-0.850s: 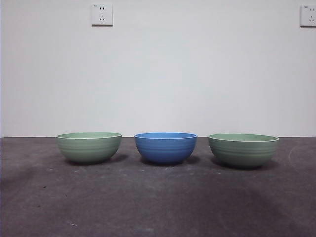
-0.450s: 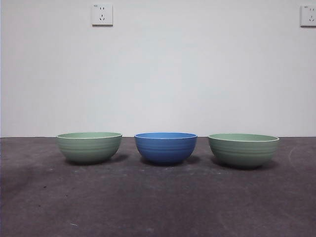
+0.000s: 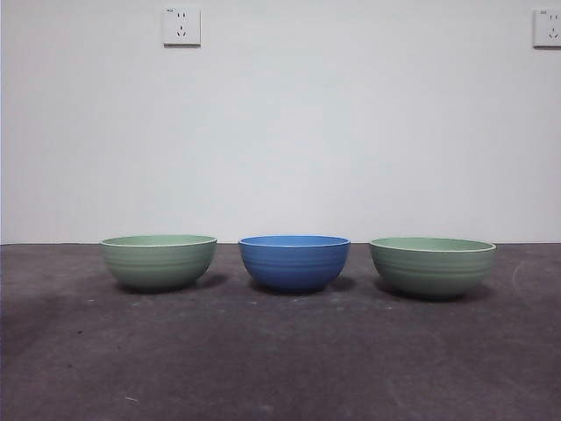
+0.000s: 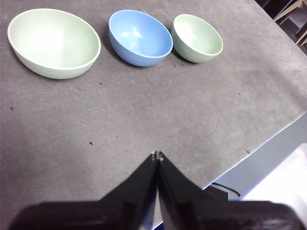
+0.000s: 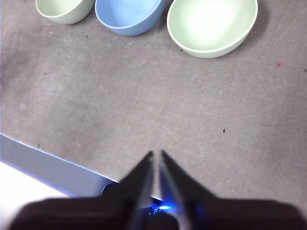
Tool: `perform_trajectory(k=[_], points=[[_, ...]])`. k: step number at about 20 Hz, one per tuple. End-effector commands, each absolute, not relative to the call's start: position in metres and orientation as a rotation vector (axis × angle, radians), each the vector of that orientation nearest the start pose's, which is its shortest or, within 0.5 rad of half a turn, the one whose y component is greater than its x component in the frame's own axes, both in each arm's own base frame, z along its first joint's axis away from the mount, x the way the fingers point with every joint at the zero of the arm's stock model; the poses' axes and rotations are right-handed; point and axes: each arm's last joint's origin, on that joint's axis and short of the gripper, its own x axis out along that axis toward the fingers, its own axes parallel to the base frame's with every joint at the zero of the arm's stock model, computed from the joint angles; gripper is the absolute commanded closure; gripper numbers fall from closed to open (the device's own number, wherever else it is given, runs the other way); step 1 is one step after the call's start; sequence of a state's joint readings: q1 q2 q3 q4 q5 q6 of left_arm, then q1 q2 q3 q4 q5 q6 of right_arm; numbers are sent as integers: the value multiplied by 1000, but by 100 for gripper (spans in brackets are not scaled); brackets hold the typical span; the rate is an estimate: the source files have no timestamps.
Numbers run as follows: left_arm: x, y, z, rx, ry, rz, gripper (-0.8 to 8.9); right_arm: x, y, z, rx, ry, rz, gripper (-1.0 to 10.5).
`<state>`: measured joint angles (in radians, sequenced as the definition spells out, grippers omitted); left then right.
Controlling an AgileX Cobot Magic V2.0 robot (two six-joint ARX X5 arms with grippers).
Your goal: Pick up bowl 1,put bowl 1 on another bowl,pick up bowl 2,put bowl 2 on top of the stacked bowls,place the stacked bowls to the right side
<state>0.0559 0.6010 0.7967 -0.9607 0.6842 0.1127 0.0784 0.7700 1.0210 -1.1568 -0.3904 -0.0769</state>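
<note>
left gripper (image 4: 157, 155) pinched together, well back from the green bowl (image 4: 53, 42) beside the blue bowl (image 4: 139, 37); right gripper (image 5: 156, 153) barely parted, equally far from its green one (image 5: 211, 26)

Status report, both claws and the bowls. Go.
Left claw shut, right claw shut, both back from the bowls. Blue bowl between two green bowls, nothing stacked. Nothing in the way.

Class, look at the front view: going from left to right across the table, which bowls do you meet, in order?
Left green bowl → blue bowl → right green bowl, all standing apart on the table.
</note>
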Motion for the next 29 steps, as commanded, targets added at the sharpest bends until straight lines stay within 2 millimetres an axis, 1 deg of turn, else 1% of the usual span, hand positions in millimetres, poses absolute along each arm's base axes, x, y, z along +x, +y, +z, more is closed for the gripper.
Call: perform_trajectory(k=[1,2,3,6,8,11,13,16,18,21,23,24,26,29], points=[[97,-13,298,-157,677,-644,391,111,20,332,76,883,468,565],[97,-13,298,-158,678,-644,276,111,20,332,78,883,467,436],[96,-13,298,-163,678,-642,272,111,20,332,79,885,467,351],[96,-13,301,-159,668,-641,274,113,20,332,86,890,464,348],[95,-13,305,-154,657,-642,274,118,20,331,103,892,454,348],[95,-13,305,-154,656,-642,274,135,22,331,151,875,426,349],[95,-13,306,-154,655,-642,274,155,23,328,191,862,405,351],[95,-13,306,-153,655,-642,274,196,25,316,214,864,340,352],[95,-13,306,-154,655,-642,274,225,27,300,241,897,321,352],[95,-13,306,-153,655,-642,274,268,29,274,216,977,245,353],[95,-13,305,-153,655,-642,274,293,31,258,214,1019,232,353],[95,-13,306,-154,655,-642,274,305,31,251,212,1033,222,362],[95,-13,305,-153,655,-642,274,324,32,239,192,1049,186,441],[95,-13,305,-153,656,-640,274,344,34,218,199,1067,175,453]])
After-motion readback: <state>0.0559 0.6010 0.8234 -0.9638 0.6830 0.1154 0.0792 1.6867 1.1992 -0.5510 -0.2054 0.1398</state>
